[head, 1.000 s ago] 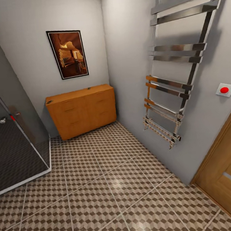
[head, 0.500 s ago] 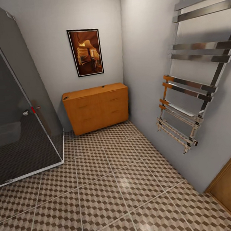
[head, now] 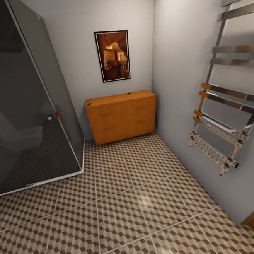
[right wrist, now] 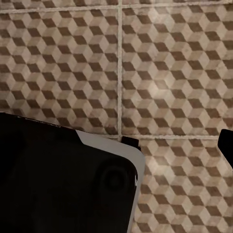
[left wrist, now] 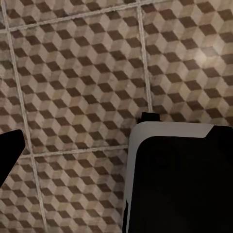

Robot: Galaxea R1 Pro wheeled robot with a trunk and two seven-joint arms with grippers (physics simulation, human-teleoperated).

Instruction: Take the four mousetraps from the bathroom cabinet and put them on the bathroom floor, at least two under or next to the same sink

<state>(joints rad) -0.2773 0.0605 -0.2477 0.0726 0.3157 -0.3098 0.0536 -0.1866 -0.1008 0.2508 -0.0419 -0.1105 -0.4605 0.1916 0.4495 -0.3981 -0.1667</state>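
Since the earlier frames the head camera has been swung leftward, so that the cabinet (head: 122, 115), set against the far wall under a framed picture (head: 113, 55), is now seen nearer the middle, with more of the glass shower enclosure (head: 28, 109) taken in. Two small dark objects, possibly mousetraps (head: 128, 93), are seen on the cabinet top, too small to be identified. Only bathroom floor (left wrist: 77, 73) and dark robot body parts are shown by the wrist cameras, so neither gripper's state nor its position relative to the cabinet can be told.
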